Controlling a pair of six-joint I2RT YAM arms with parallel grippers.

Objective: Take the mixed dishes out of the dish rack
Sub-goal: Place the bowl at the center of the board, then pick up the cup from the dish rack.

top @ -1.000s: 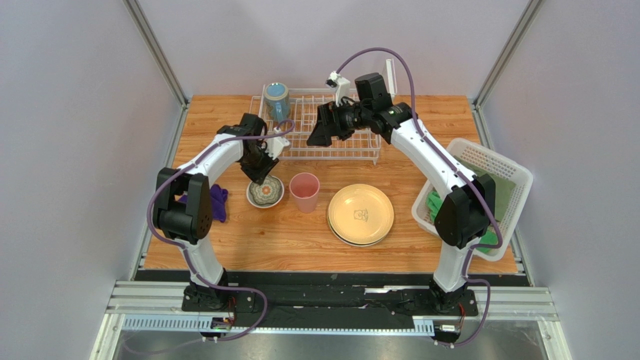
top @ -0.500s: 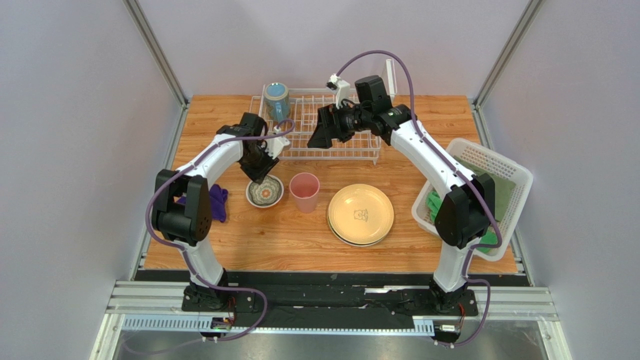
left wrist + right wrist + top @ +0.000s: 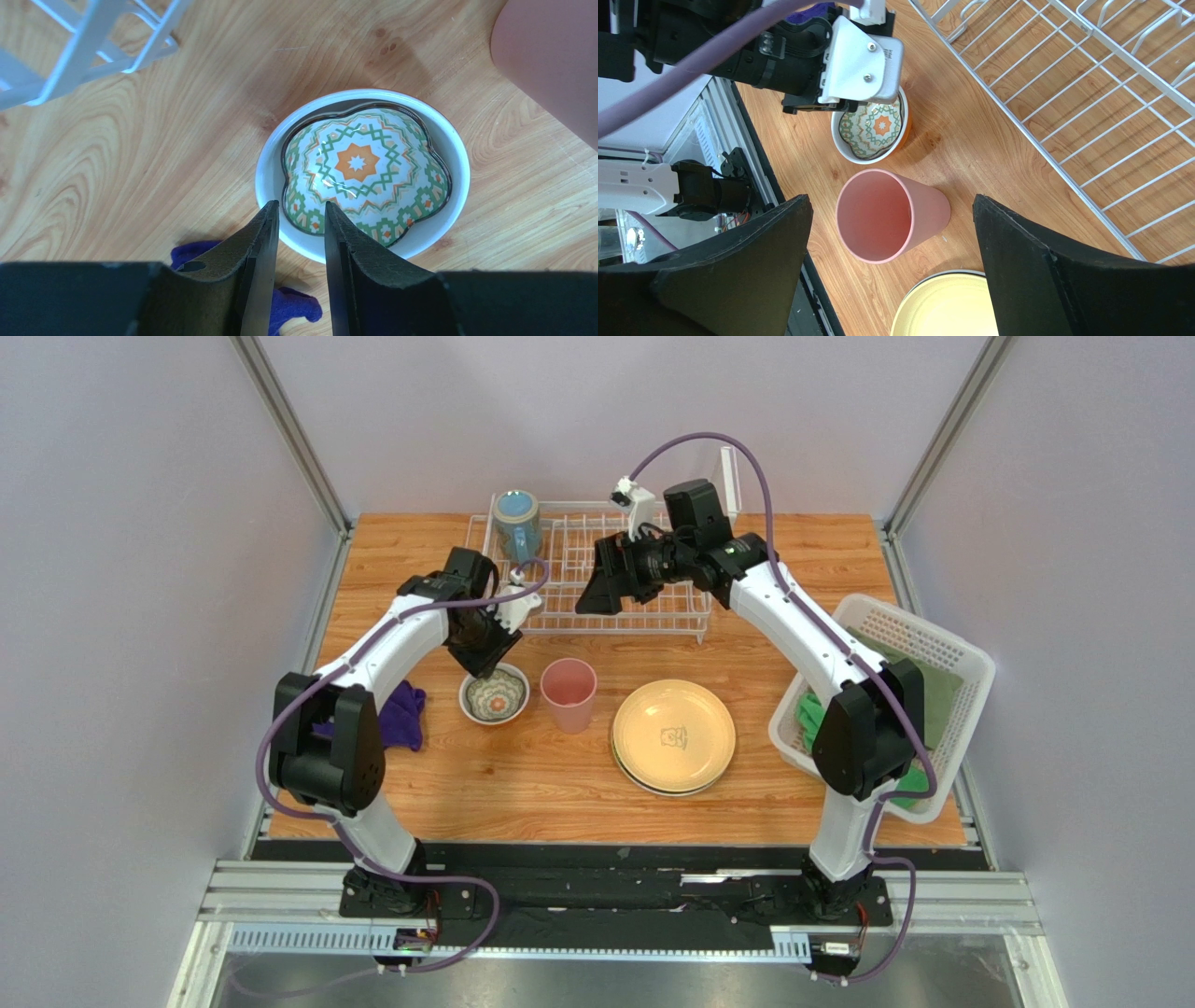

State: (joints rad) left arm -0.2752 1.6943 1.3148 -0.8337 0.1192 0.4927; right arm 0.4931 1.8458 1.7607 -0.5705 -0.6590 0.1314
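The dish rack [image 3: 617, 595] stands at the back with the blue mug [image 3: 516, 522] in its far left corner. The small white bowl [image 3: 495, 697] with a patterned inside sits on the table; an orange edge [image 3: 907, 129] shows under its right side. My left gripper [image 3: 484, 662] hangs just over the bowl's [image 3: 361, 171] far rim, jaws a narrow gap apart, holding nothing [image 3: 300, 210]. The pink tumbler [image 3: 568, 693] stands beside it. The cream-yellow plate [image 3: 673, 735] lies on the dark-rimmed plate [image 3: 638, 781]. My right gripper [image 3: 592, 592] is wide open and empty above the rack's front edge, over the tumbler [image 3: 878, 213].
A purple cloth [image 3: 404, 714] lies left of the bowl. A white lattice basket [image 3: 919, 637] with green cloths [image 3: 811, 717] stands at the right edge. The rack's upright white panel [image 3: 730, 479] rises at its far right end.
My left arm's elbow has swung left while its gripper stays over the bowl's rim. The right gripper has barely moved.
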